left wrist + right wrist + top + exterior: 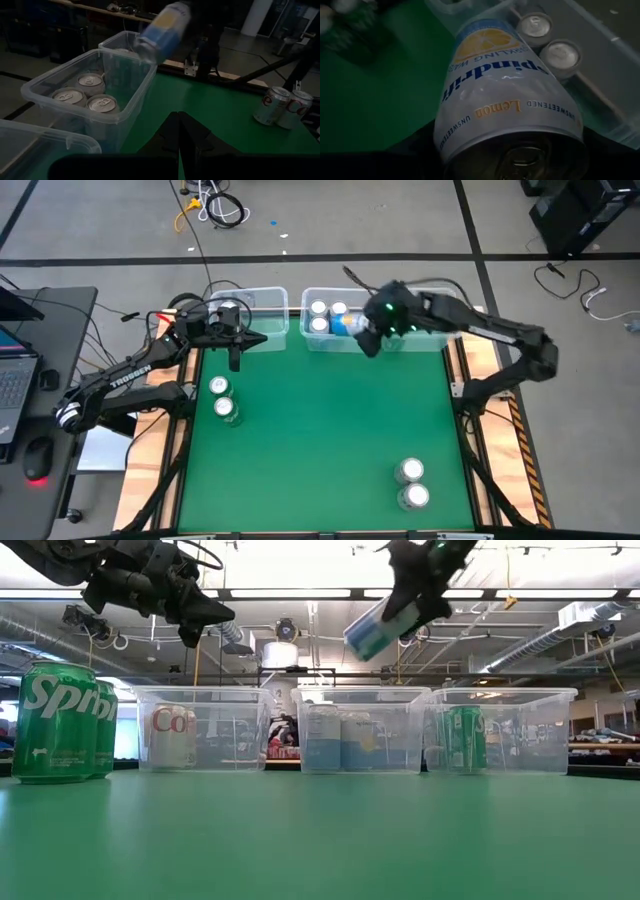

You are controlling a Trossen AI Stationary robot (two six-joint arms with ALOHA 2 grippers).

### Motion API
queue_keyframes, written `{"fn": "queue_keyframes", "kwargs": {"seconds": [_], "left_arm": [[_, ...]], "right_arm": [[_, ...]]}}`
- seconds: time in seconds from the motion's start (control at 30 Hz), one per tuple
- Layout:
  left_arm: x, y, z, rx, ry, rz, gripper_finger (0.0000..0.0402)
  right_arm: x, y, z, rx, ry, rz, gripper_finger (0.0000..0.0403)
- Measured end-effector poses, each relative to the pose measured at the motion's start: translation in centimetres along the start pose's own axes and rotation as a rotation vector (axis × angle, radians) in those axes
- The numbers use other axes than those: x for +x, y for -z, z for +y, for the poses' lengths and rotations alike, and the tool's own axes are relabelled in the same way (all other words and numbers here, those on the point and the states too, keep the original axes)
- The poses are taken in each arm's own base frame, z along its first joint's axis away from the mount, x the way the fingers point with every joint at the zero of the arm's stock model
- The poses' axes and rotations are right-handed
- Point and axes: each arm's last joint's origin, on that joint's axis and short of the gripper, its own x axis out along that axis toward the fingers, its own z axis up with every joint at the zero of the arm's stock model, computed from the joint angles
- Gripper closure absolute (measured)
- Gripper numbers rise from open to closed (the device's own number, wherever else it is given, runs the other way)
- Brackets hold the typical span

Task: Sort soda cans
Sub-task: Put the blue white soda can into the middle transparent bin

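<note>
right hand (pixel 372 332) grips tilted can (pixel 380 628) | middle bin (pixel 310 340): three cans (pixel 86 92)

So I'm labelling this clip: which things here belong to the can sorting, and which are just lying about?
Part of the job:
- lemon can held in the right gripper
- green cans
- silver cans
- cans in the middle bin
- clear bins

Just lying about:
- laptop
- mouse
- floor cables
</note>
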Motion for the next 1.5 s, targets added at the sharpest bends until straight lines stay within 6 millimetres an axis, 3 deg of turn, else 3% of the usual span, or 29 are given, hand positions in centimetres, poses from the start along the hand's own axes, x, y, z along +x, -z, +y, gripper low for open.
{"fn": "queue_keyframes", "kwargs": {"seconds": [0.3,0.57,0.83,1.07,1.37,1.5], "left_arm": [[0.0,0.0,0.0,0.0,0.0,0.0,0.0398],[0.0,0.0,0.0,-0.003,0.0,0.004,0.0398],[0.0,0.0,0.0,0.001,0.0,0.003,0.0398],[0.0,0.0,0.0,0.003,0.0,0.004,0.0398],[0.0,0.1,0.0,0.005,0.001,0.004,0.0398],[0.0,0.0,0.0,0.007,0.004,0.004,0.0398]], "right_arm": [[4.0,-5.9,-0.8,-0.166,0.083,0.253,0.0128],[7.1,-8.3,-1.5,-0.268,0.22,0.41,0.0128],[11.0,-7.1,-2.0,-0.284,0.2,0.615,0.0128],[14.8,-6.2,-2.4,-0.291,0.202,0.687,0.0128],[17.7,-5.3,-3.4,-0.261,0.159,0.74,0.0128],[18.1,-5.4,-3.5,-0.243,0.138,0.716,0.0128]]}}
